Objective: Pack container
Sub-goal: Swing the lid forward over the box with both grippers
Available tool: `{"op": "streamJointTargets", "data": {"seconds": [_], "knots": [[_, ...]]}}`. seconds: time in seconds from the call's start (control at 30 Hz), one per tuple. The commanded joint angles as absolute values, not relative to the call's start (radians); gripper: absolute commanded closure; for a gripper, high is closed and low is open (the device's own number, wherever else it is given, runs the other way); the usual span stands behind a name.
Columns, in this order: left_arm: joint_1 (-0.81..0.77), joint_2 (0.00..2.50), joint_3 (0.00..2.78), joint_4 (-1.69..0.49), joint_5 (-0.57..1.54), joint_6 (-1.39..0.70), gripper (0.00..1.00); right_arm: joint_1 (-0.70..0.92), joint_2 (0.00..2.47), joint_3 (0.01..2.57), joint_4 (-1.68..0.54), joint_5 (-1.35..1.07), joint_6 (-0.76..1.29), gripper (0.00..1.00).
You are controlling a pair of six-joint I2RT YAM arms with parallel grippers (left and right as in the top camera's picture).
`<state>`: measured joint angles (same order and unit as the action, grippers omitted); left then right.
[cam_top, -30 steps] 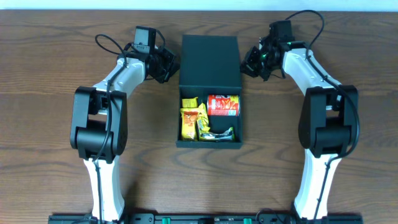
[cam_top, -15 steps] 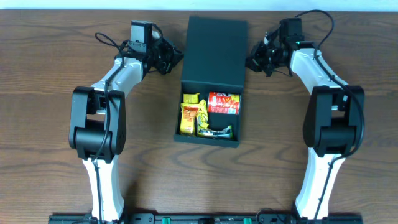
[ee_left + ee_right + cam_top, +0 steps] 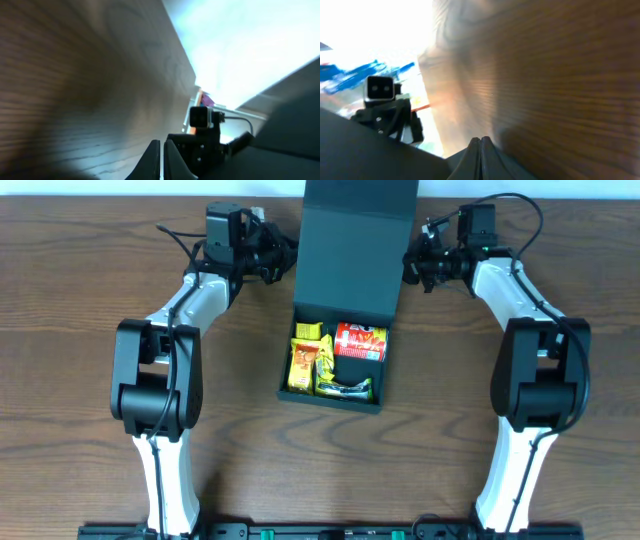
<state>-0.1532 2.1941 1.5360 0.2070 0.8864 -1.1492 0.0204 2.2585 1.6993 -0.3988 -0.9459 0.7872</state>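
The container (image 3: pixel 328 402), a dark teal box, lies at the table's middle with its flap lid (image 3: pixel 355 250) raised behind it. Yellow snack packets (image 3: pixel 303 365) and a red one (image 3: pixel 360 343) fill the open box. My left gripper (image 3: pixel 288 255) is shut against the lid's left edge. My right gripper (image 3: pixel 409 266) is shut against the lid's right edge. The left wrist view shows the closed left gripper (image 3: pixel 162 160) beside the dark lid (image 3: pixel 295 115). The right wrist view shows the closed right gripper (image 3: pixel 481 155) over the lid (image 3: pixel 360 150). Together they hold the lid up.
The wooden table (image 3: pixel 80 380) stretches out on both sides of the box, and its far edge (image 3: pixel 120 200) runs just behind the arms. Each wrist view catches the other arm's camera (image 3: pixel 200 117) (image 3: pixel 380 87) across the lid.
The lid has swung up from lying open behind the box. Both shut grippers have moved toward the far edge along its sides.
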Motion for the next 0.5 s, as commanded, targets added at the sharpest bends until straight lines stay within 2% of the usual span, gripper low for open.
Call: {"op": "streamJointTargets", "data": {"seconds": [0.0, 0.2, 0.47], "knots": [[-0.165, 2.204, 1.547, 0.223, 1.023, -1.148, 0.94, 0.042, 2.267, 1.719, -0.397, -1.085, 0.823, 0.98], [-0.116, 2.204, 1.548, 0.328, 1.13, -1.145, 0.94, 0.02, 2.267, 1.787, -0.401, -1.183, 0.823, 0.98], [-0.085, 2.204, 1.548, 0.439, 1.237, -1.141, 0.94, 0.019, 2.267, 1.835, -0.4, -1.197, 0.834, 0.98]]}}
